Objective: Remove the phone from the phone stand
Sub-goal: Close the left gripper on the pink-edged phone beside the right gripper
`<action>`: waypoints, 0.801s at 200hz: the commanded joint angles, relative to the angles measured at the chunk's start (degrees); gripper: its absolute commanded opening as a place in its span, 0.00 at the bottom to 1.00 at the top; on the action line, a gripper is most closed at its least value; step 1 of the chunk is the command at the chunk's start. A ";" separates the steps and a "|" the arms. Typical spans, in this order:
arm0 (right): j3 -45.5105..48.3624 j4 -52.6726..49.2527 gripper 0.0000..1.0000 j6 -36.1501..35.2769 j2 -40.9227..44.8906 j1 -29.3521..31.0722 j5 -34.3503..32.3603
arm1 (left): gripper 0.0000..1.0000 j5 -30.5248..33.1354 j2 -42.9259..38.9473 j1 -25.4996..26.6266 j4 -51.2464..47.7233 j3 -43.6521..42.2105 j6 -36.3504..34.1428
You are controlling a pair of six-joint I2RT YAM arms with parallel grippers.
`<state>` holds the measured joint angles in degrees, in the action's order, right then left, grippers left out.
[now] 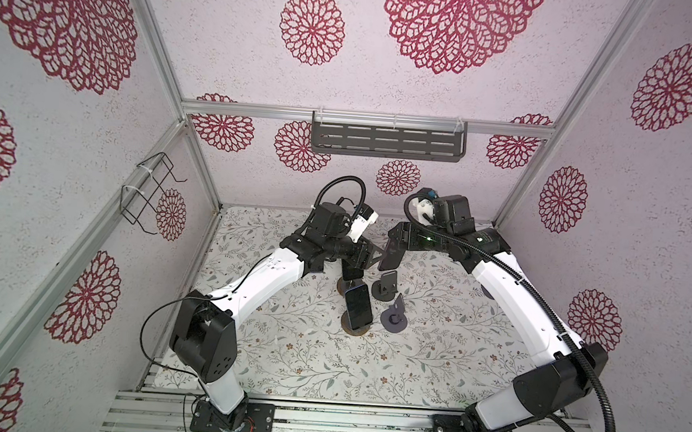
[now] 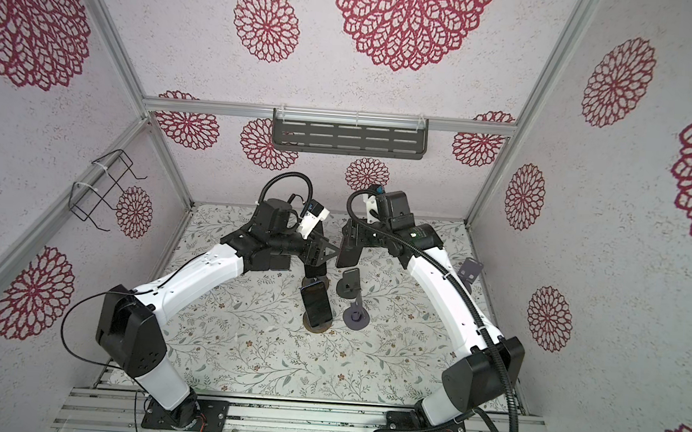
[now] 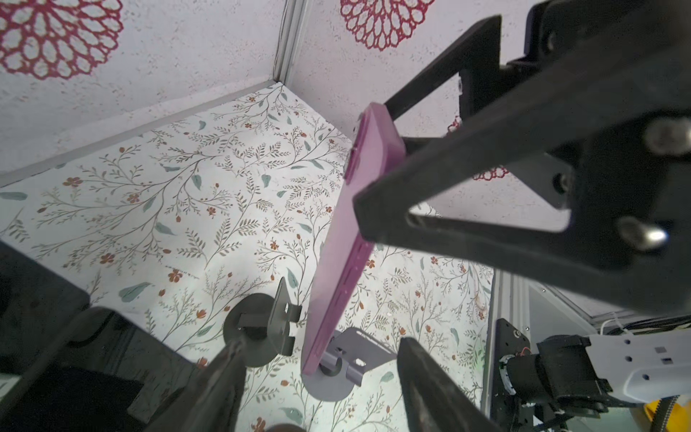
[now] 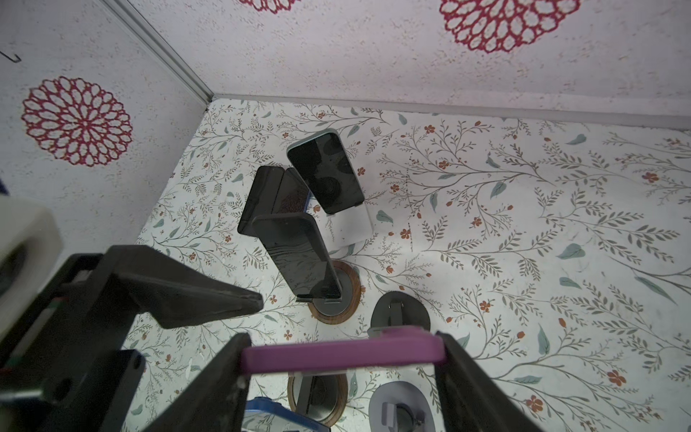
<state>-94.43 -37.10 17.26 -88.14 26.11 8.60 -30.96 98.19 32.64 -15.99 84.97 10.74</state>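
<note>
lift looks done imo | purple phone (image 3: 338, 269) sits in the air above the table (image 1: 309, 364), clear of the bare dark stand (image 1: 387, 288) and grey stand (image 1: 394, 320) | right tool (image 4: 342, 355) clamped on its top | left tool (image 3: 322, 338) jaws apart by its lower end | todo: probably set it down

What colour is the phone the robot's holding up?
The phone is purple, clearest in the left wrist view.

Looks like a robot test booth in a lab. Has silver metal frame bars (image 1: 251, 111), paper walls with big red flowers (image 1: 312, 27), a table cover with little leaves (image 1: 326, 361), and two white and black robot arms (image 1: 264, 282) bolted to grey metal rails (image 1: 363, 424).
</note>
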 commanded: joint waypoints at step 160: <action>5.72 7.58 0.87 2.35 8.55 -5.59 2.91 | 0.00 -1.56 5.99 2.05 4.00 7.29 2.75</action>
<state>-88.36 -30.96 20.51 -85.27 23.00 11.38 -33.04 105.25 35.20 -12.93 90.39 13.61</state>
